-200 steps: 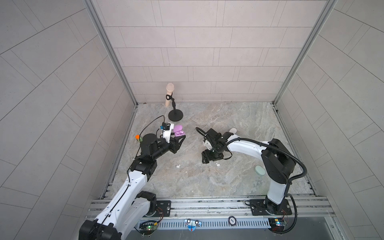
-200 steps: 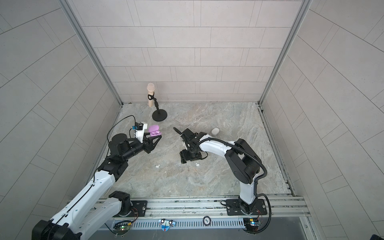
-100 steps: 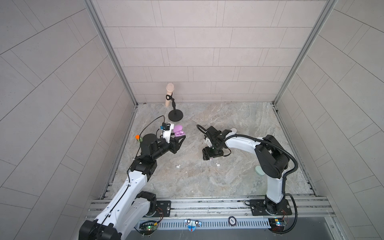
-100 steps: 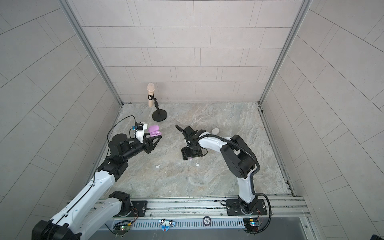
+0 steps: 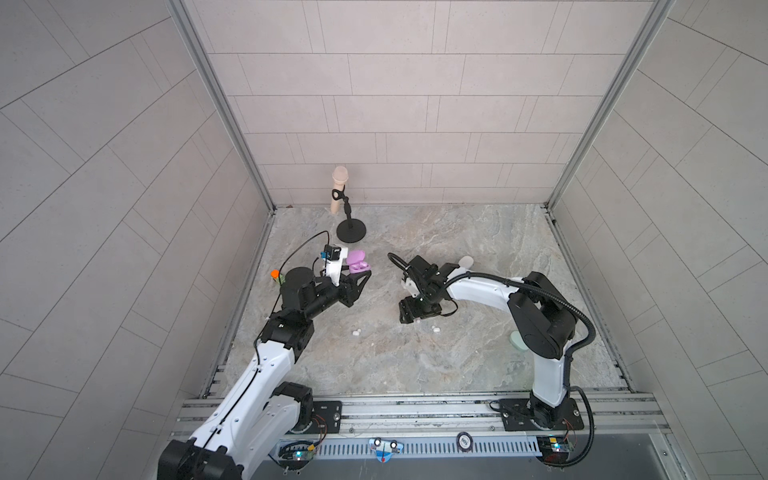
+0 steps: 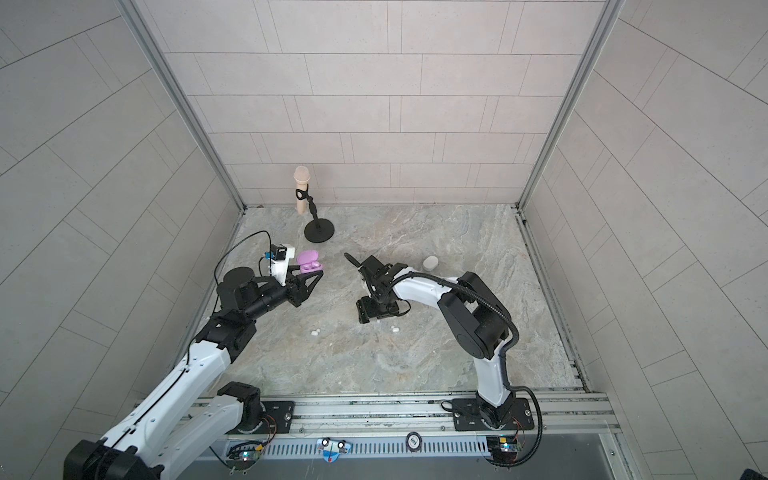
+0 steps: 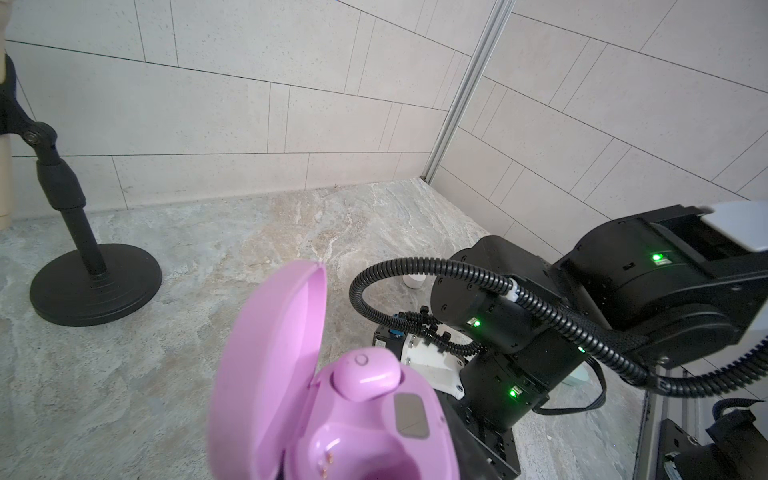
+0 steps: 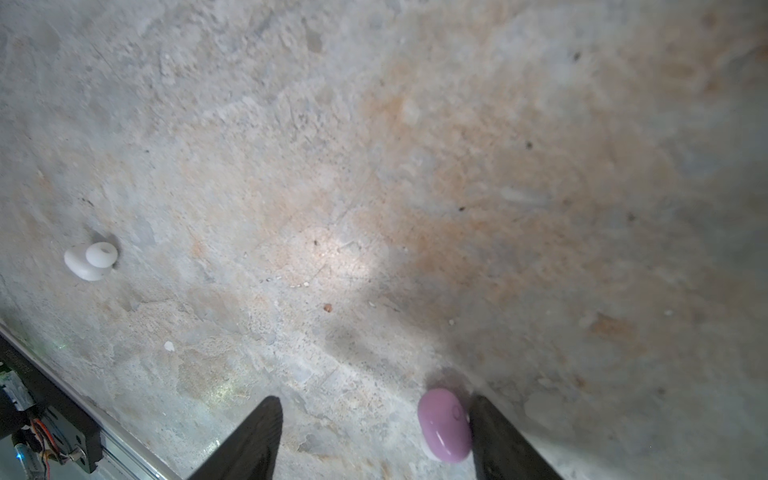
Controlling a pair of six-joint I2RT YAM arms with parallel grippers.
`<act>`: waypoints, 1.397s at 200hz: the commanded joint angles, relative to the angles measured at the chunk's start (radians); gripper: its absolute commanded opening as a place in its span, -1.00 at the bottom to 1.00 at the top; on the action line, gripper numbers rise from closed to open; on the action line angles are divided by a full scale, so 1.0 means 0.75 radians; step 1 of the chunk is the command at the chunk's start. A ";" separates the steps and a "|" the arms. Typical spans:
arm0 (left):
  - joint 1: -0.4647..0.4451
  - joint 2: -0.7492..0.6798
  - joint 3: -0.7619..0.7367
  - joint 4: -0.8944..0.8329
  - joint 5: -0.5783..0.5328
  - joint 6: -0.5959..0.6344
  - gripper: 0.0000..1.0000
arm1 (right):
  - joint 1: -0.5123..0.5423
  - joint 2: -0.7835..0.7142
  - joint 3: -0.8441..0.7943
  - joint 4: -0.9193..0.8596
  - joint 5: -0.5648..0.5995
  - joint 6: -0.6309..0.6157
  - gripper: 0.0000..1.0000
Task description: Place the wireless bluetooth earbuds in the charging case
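One lilac bud [image 8: 444,424] is lying on the surface [image 8: 374,166], off-centre inside your spread right end effector [image 8: 374,401], so you are best centring before squeezing gently, while your left end effector [image 5: 360,277] is pinching the open case [image 5: 357,262].

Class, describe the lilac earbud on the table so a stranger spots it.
On the marble tabletop, find the right gripper pointing down. Between its open jaws, beside one finger, lies the lilac earbud; the white earbud nearby lies outside them.

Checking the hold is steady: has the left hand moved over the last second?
No. The left hand holds the lilac case at the same spot relative to the mic stand base.
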 commanded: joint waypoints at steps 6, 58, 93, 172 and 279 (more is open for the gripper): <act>-0.005 -0.011 -0.002 0.031 0.010 -0.003 -0.64 | 0.035 -0.076 0.006 -0.046 0.017 0.031 0.48; -0.005 -0.012 -0.001 0.031 0.014 -0.005 -0.64 | 0.050 -0.092 0.019 -0.069 0.039 0.036 0.48; -0.005 -0.017 -0.001 0.026 0.012 -0.005 -0.64 | 0.053 -0.098 0.040 -0.118 0.107 0.036 0.43; -0.006 -0.016 -0.007 0.051 0.024 -0.023 -0.63 | 0.152 -0.052 0.170 -0.278 0.417 0.059 -0.01; -0.007 -0.028 -0.007 0.049 0.026 -0.025 -0.63 | 0.171 0.081 0.223 -0.260 0.405 0.050 -0.25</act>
